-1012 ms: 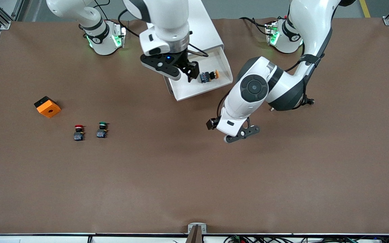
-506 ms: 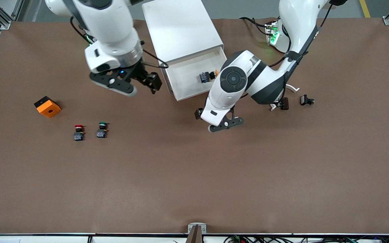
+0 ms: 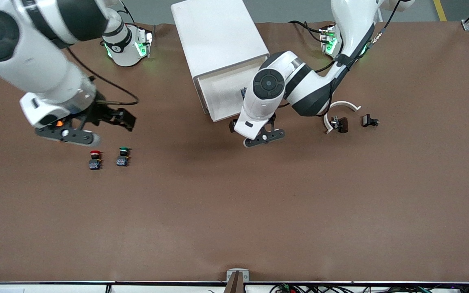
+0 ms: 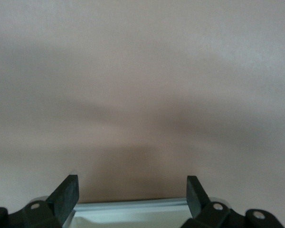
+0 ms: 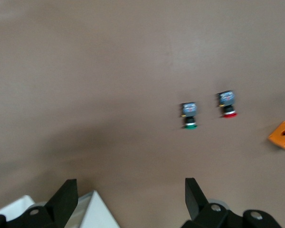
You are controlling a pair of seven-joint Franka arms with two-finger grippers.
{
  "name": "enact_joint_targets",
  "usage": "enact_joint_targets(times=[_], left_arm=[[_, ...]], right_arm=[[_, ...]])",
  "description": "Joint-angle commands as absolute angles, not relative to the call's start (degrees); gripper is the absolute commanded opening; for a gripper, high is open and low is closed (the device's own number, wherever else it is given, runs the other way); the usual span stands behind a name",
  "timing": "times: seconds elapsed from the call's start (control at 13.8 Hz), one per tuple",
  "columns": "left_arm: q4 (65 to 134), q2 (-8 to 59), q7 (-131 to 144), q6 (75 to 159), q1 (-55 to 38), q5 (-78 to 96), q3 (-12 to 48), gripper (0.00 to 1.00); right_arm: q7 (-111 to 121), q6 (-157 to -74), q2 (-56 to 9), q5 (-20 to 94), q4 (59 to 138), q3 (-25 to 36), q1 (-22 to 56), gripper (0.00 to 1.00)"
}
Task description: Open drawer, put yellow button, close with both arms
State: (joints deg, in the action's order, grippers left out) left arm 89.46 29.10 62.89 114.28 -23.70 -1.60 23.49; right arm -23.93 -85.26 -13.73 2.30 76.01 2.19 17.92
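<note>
Swinging away from the drawer (image 3: 222, 95), my right claw (image 3: 108, 122) is now hanging wide over the tabletop (image 3: 234, 211) near the red button (image 3: 95, 159), while my left claw (image 3: 255, 132), wide, is lining up at the drawer's front, the yellow button (image 3: 243, 92) lying inside, closing left.

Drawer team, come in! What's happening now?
Left end effector open at the drawer front. Right end effector open, empty, above the table. Drawer open; yellow button hidden.

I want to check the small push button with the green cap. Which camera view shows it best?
The front view: the green-capped push button stands sharp beside the red-capped push button. The right wrist view shows it blurred past the open right gripper. The left wrist view shows none of it.
</note>
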Motion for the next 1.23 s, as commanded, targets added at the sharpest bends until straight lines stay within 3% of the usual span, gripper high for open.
enact_joint_targets(times=[0.0, 0.65, 1.16], left_arm=[[92.37, 26.90, 66.43, 115.05, -24.34, -2.64, 24.52, 1.00], [93.08, 26.81, 71.72, 113.03, -28.47, -2.64, 24.61, 1.00], [93.60, 27.60, 75.06, 111.71, -29.35, -2.46, 27.60, 1.00]], right_arm=[[-17.68, -81.84, -11.87, 2.90, 76.20, 1.14, 13.29, 1.00], [-7.47, -75.50, -5.54, 2.11, 77.60, 1.14, 2.12, 1.00], [-3.78, -84.01, 5.70, 0.18, 93.05, 1.14, -0.52, 1.00]])
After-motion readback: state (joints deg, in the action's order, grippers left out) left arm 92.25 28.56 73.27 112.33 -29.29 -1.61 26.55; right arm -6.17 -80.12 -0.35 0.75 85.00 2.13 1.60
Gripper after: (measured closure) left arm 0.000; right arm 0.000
